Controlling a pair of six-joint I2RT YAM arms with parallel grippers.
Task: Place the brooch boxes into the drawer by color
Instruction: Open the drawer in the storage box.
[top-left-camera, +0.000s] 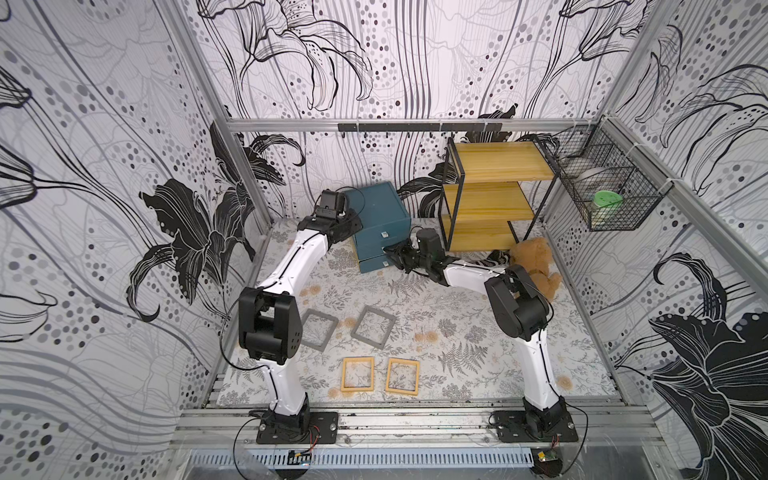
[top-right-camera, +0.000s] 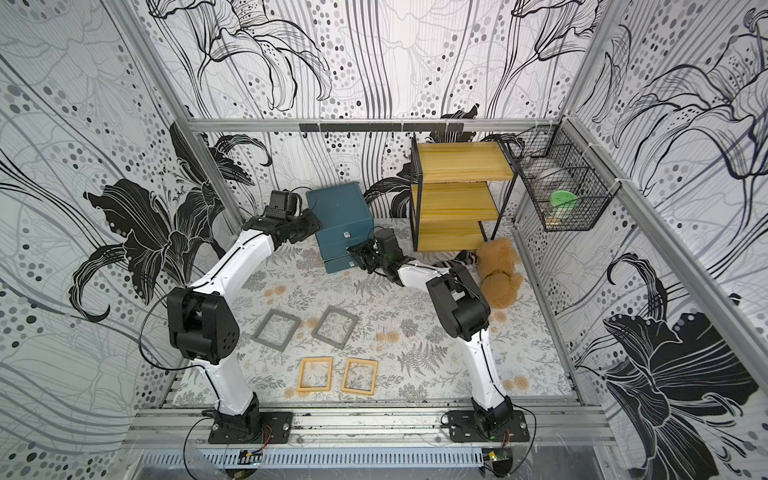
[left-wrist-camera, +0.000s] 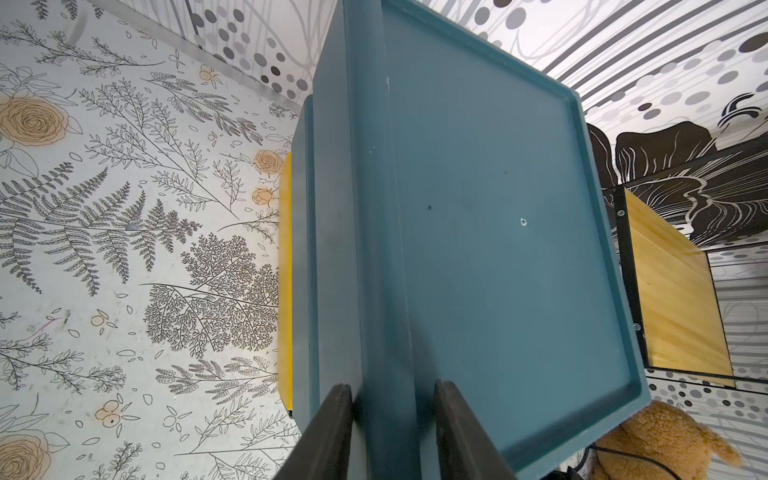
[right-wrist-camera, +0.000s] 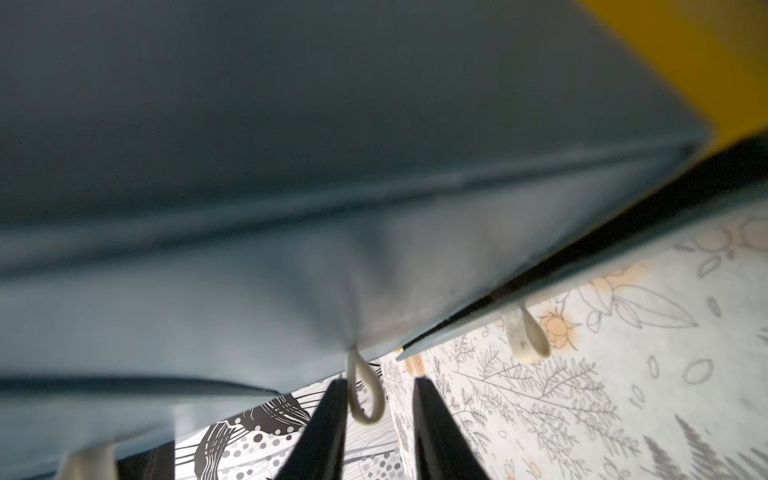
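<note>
Two grey brooch boxes (top-right-camera: 276, 330) (top-right-camera: 335, 326) lie mid-table and two yellow-tan brooch boxes (top-right-camera: 315, 375) (top-right-camera: 360, 376) nearer the front edge, all flat on the floral mat (top-left-camera: 457, 332), well apart from the teal chest (top-left-camera: 374, 208) at the back beside the shelf rack (top-left-camera: 490, 195). At the middle drawer (top-right-camera: 332, 252) the right gripper (right-wrist-camera: 378, 380) has its jaws narrow but not closed, with the loop pull (right-wrist-camera: 365, 395) between them, touching one finger. The left gripper (left-wrist-camera: 394, 386) is clamped on the chest's top edge.

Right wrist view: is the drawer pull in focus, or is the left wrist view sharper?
Right wrist view: the teal chest is a close, soft blur; the drawer pull at the right pincer is only slightly clearer. Left wrist view: crisp across the teal chest and floral mat.
</note>
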